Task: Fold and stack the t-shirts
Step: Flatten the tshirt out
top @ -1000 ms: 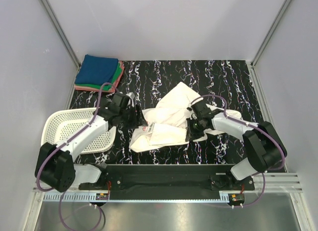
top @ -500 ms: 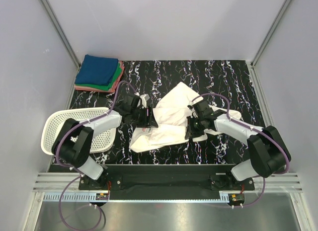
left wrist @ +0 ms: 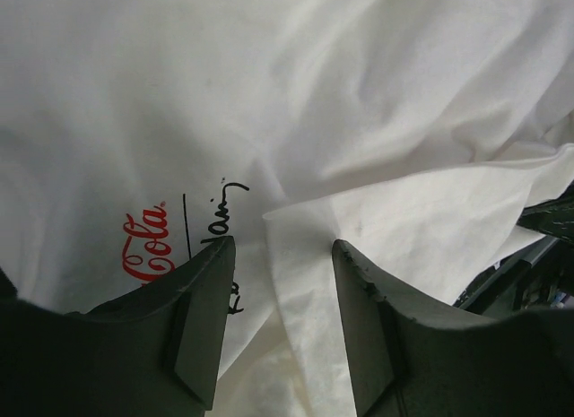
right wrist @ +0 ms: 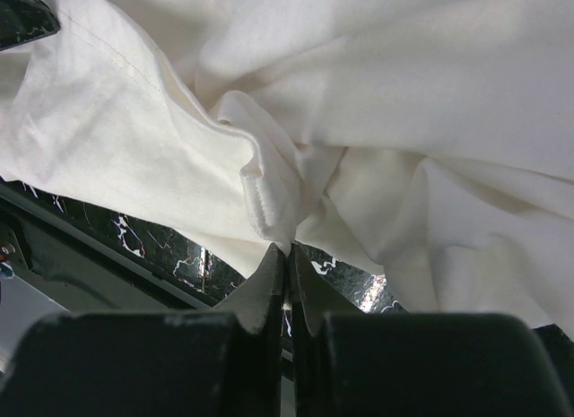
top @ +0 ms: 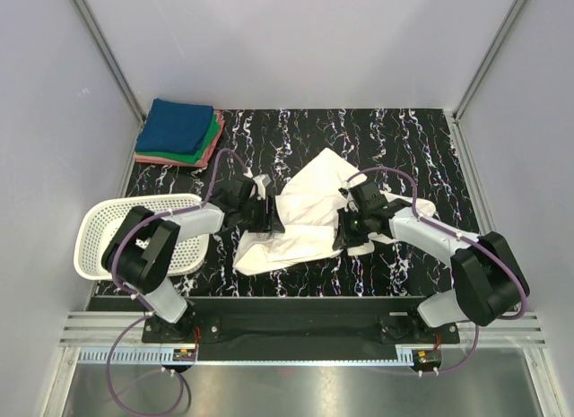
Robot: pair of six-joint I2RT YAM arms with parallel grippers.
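The white t-shirt (top: 309,206) lies crumpled mid-table, its red script print (left wrist: 145,247) showing in the left wrist view. My left gripper (top: 269,217) is open, its jaws standing either side of a folded edge of the shirt (left wrist: 296,256) at its left side. My right gripper (top: 345,235) is shut on a hemmed edge of the white t-shirt (right wrist: 269,215) at its right front, lifted just above the table. The folded blue t-shirt (top: 179,125) tops a stack with green (top: 212,134) and pink/red (top: 161,157) ones at the back left.
A white mesh basket (top: 112,233) sits at the front left beside my left arm. The black marbled table (top: 395,134) runs between grey side walls. A black bar lies along the near edge (top: 296,309).
My left gripper has reached right from beside the basket onto the shirt's left side. My right gripper has stayed shut on the shirt and barely moved.
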